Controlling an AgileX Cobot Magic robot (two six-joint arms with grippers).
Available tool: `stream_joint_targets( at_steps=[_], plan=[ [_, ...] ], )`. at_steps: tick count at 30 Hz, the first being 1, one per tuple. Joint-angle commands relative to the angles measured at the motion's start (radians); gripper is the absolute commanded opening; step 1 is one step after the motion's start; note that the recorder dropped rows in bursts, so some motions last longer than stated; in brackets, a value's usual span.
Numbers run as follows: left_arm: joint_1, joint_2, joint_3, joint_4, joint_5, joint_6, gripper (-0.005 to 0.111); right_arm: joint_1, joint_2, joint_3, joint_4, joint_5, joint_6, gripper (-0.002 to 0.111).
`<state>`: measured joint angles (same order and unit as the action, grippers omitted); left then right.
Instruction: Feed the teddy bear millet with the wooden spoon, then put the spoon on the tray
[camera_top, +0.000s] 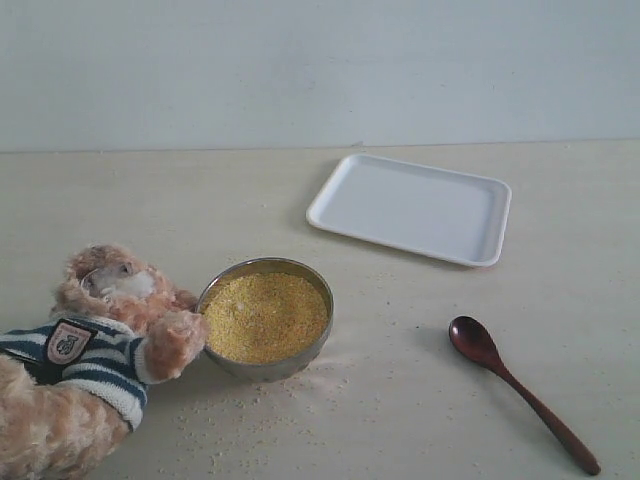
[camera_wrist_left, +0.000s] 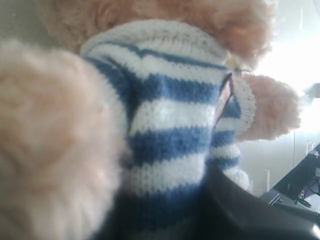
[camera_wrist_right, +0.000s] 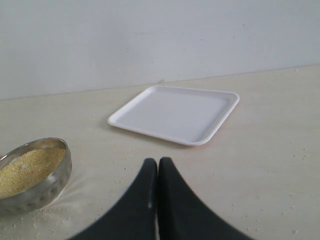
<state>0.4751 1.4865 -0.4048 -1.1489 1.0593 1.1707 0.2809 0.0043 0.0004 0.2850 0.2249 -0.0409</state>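
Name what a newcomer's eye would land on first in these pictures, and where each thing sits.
The teddy bear in a striped shirt lies near left, a paw at the steel bowl heaped with yellow millet. The wooden spoon lies alone to the right, the white tray behind it.

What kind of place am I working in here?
Probably a lab test bench, not a home: a plain pale table against a blank white wall, with staged props, a teddy bear, a steel bowl of millet and a white tray.
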Motion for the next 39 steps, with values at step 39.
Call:
stream_joint_targets(
  at_steps=[39],
  plan=[
    [0.002, -0.009, -0.003, -0.012, 0.012, 0.001, 0.005, -0.002, -0.004, -0.016, 0.263, -0.273, 0.292, 0.0]
  ],
)
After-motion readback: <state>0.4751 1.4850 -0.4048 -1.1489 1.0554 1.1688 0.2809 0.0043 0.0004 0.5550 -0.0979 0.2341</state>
